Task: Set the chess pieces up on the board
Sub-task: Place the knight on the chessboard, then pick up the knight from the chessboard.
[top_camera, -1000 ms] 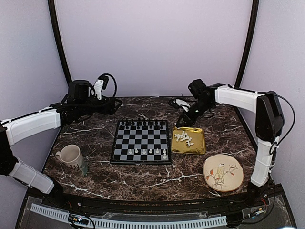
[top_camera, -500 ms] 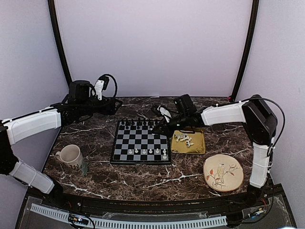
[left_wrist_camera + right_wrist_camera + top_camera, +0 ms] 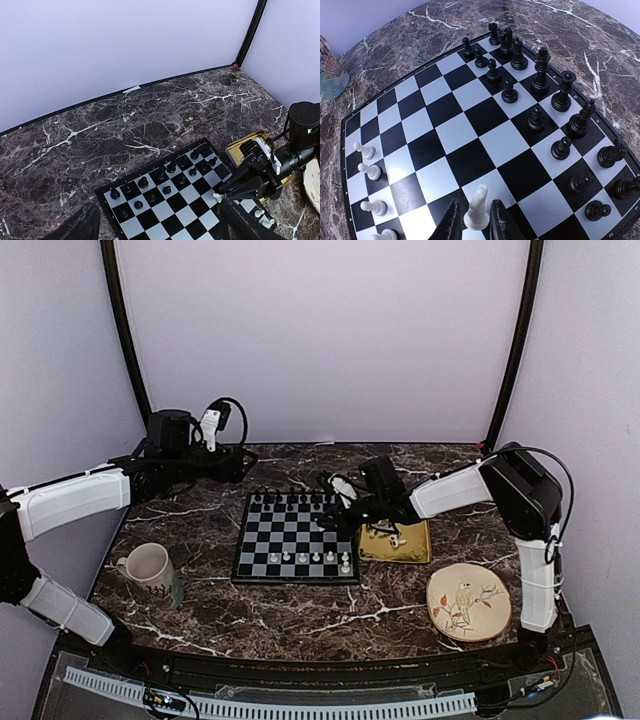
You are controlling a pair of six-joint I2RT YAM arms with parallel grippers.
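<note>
1. From the top view, much is too small for you to read. The right gripper (image 3: 327,523) reaches over the right side of the board (image 3: 296,540), but what its tips have between them is not clear here. Black chessmen (image 3: 295,500) fill the far rows, and a line of white chess pieces (image 3: 310,558) stands along the near side. More of them lie loose on the gold tray (image 3: 415,548) just beside the board, partly hidden by the right arm. A bird-painted plate (image 3: 490,620) sits front right and a mug (image 3: 148,565) sits left of the board. The left gripper (image 3: 236,462) hangs over the far left of the table (image 3: 300,615), apart from the board. You cannot judge its opening from here.

2. In the left wrist view, that gripper's fingers (image 3: 75,227) are only dark blurs in the bottom corners. They are spread wide with nothing between them, so it is released. The bottom edge cuts the board off. The right gripper comes in over the board's right-hand edge, opening around a white piece (image 3: 218,198) at its tips. Its arm covers most of the tray behind.

3. The right wrist view shows you both right fingers (image 3: 451,222) opening around the white piece, which stands upright. Its base sits low at the frame's bottom edge, and you cannot tell whether it touches the square below. White pawns (image 3: 370,171) run down the left side, the lowest one cropped. The black chessmen line the right side. A pale patterned object (image 3: 329,70), cut by the left edge, is too cropped to name.
</note>
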